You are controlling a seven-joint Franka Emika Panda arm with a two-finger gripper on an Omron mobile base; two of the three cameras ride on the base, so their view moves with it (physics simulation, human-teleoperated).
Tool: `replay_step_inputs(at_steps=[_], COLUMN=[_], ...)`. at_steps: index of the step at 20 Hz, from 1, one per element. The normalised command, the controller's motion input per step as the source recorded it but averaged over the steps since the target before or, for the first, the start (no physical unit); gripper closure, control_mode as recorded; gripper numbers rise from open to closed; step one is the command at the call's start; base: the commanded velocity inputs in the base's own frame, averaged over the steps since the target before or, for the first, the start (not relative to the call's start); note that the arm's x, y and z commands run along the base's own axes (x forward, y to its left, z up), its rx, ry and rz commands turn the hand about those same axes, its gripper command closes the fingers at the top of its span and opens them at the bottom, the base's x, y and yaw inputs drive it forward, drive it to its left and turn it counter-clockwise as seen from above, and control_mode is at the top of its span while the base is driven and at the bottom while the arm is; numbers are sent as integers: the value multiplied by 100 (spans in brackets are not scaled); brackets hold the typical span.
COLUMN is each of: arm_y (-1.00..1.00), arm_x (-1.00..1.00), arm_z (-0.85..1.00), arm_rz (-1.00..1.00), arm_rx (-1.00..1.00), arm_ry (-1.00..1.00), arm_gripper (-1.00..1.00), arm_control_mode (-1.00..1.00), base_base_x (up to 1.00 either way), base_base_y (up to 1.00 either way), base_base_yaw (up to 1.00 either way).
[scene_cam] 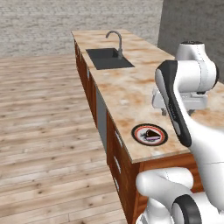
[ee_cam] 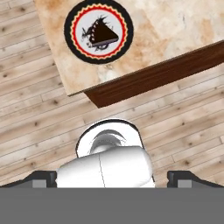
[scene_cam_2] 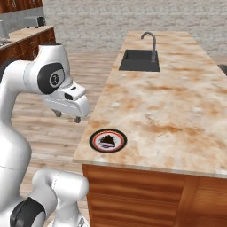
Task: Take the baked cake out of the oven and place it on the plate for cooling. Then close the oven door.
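Marble island counter (scene_cam_2: 177, 111), sink (scene_cam_2: 139, 60) at 12 o'clock; plate (scene_cam_2: 108, 141) bearing cake (scene_cam_2: 107, 140) near the corner edge at 7 o'clock; gripper (scene_cam_2: 66, 116) spread empty; risk: arm swing sweeping plate off.

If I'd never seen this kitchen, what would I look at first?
Probably the big white robot arm, with its open gripper hanging beside the counter's corner. Next, the small round plate near that corner of the marble counter, with a dark slice of cake on it. Farther back sits a black sink.
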Motion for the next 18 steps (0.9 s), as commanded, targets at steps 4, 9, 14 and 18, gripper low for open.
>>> replay_step_inputs(at_steps=[4,9,14,18], arm_y=[0,0,0,0], arm_x=[-43,-13,0,0], arm_z=[0,0,0,0], arm_rz=[4,1,0,0], arm_rx=[0,0,0,0], arm_ry=[0,0,0,0], arm_gripper=[-100,-100,-100,-100], arm_control_mode=[-100,-100,-100,100], base_base_x=[0,0,0,-3], base_base_y=[0,0,0,0], base_base_yaw=[0,0,0,0])
